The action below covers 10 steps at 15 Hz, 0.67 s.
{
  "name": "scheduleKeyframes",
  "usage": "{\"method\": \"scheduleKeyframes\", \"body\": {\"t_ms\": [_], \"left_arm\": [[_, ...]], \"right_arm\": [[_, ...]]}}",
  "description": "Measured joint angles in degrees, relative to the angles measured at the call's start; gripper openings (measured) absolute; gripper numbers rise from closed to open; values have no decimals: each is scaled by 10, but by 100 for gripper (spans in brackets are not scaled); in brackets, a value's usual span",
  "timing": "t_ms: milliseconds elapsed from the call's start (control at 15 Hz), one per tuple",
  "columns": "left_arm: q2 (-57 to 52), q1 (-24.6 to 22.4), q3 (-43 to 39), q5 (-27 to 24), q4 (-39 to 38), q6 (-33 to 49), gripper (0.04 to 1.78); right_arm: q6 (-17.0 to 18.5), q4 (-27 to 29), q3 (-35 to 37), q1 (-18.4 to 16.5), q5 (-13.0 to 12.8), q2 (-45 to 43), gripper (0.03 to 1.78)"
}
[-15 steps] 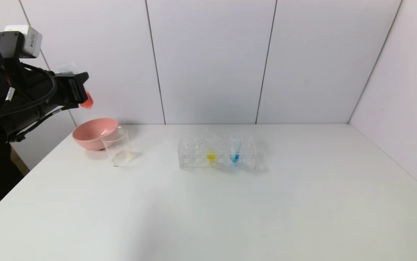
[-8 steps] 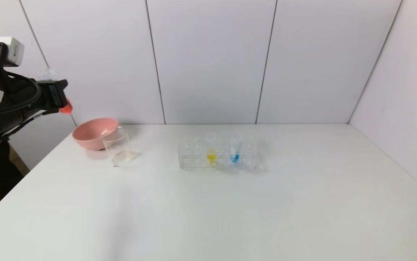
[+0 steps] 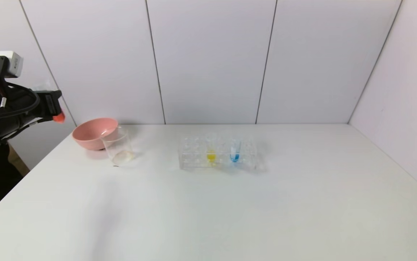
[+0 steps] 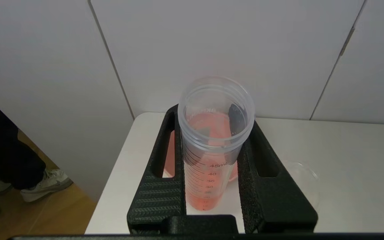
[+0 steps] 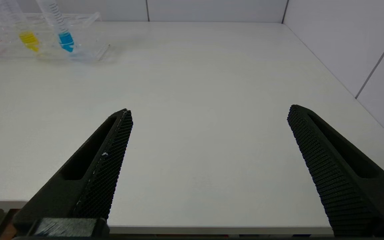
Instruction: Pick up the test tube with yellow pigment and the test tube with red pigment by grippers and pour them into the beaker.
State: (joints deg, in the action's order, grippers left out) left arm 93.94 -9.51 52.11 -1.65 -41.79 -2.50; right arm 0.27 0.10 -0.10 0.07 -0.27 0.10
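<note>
My left gripper (image 3: 51,104) hangs in the air off the table's far left corner, shut on the test tube with red pigment (image 3: 59,117). In the left wrist view that tube (image 4: 212,186) stands upright between the black fingers (image 4: 160,196), with red liquid at its bottom. The beaker (image 3: 118,146) stands on the table to the right of the gripper and lower. The test tube with yellow pigment (image 3: 211,151) stands in the clear rack (image 3: 194,159), also seen in the right wrist view (image 5: 28,37). My right gripper (image 5: 209,111) is open and empty above the table's near edge.
A pink bowl (image 3: 91,133) sits just behind and left of the beaker. A blue-liquid tube (image 3: 234,151) stands in the rack beside the yellow one. White wall panels close in the table at the back and right.
My left gripper, still holding the red tube, has moved left and down, away from the bowl and beaker, out past the table's left edge.
</note>
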Motion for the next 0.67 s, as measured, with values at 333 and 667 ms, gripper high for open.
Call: {"method": "scheduleKeyframes", "body": {"t_ms": [333, 667], "left_arm": [[44, -13, 18, -1, 0, 0, 45], [84, -14, 41, 0, 7, 0, 45]], "right_arm": [[0, 0, 0, 0, 0, 0, 170], [0, 0, 0, 0, 0, 0, 170]]}}
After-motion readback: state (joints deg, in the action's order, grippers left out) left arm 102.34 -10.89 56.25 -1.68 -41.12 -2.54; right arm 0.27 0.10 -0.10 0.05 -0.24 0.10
